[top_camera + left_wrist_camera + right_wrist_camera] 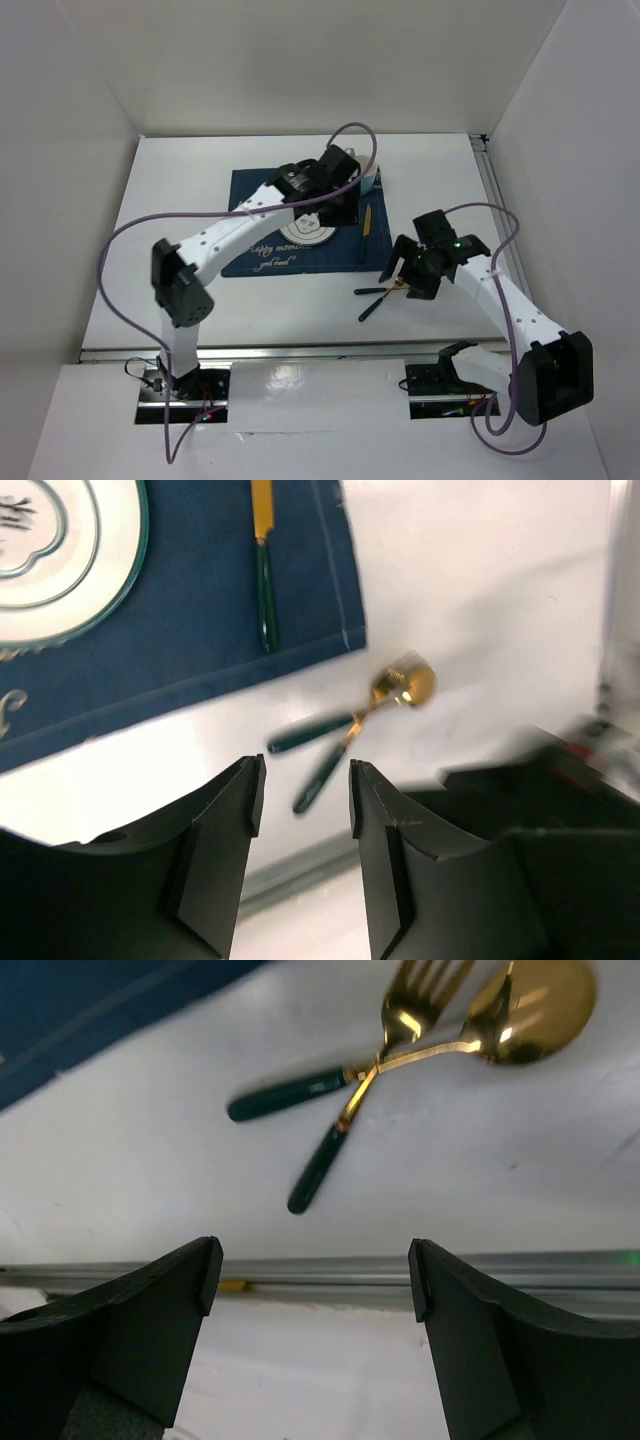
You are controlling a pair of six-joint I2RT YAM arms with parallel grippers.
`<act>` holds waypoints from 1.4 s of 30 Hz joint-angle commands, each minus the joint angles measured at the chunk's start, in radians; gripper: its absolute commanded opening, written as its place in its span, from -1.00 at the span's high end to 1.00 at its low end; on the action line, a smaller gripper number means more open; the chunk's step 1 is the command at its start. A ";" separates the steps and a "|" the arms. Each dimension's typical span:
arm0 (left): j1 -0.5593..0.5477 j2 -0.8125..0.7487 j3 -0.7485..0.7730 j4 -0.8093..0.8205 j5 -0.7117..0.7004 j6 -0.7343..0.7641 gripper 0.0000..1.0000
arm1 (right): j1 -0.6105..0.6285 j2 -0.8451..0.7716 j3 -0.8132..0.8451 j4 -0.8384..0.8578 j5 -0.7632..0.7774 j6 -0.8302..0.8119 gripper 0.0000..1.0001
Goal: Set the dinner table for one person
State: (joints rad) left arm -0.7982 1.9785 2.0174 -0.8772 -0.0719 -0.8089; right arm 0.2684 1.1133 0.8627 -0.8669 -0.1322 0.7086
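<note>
The left jaws stand narrowly parted, right jaws wide, both empty; placemat (pixel 345 250) script legible

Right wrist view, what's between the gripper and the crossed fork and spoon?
Only bare dinner table and its grey edge rail, seen in the right wrist view.

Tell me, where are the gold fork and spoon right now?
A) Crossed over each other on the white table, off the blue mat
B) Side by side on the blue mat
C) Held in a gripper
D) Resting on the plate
A: the fork and spoon lie crossed at their necks on the bare white table, clear of the blue placemat.
</note>
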 commanded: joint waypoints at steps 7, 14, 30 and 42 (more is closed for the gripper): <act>-0.007 -0.378 -0.233 -0.095 -0.178 0.060 -0.12 | 0.258 0.141 -0.091 0.146 0.082 0.301 -0.75; -0.007 -0.428 -0.290 -0.129 -0.218 0.070 -0.12 | 0.322 0.325 -0.082 0.238 0.125 0.330 -0.43; -0.007 -0.461 -0.290 -0.158 -0.281 0.079 -0.12 | 0.351 0.353 -0.061 0.175 0.236 0.361 0.91; -0.007 -0.457 -0.290 -0.147 -0.263 0.126 -0.12 | 0.361 0.275 -0.013 0.082 0.269 0.341 1.00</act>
State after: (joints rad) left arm -0.8055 1.5520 1.7218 -1.0267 -0.3351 -0.7216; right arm 0.6178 1.4277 0.8135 -0.7330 0.0959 1.0496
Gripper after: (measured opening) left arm 0.558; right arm 0.281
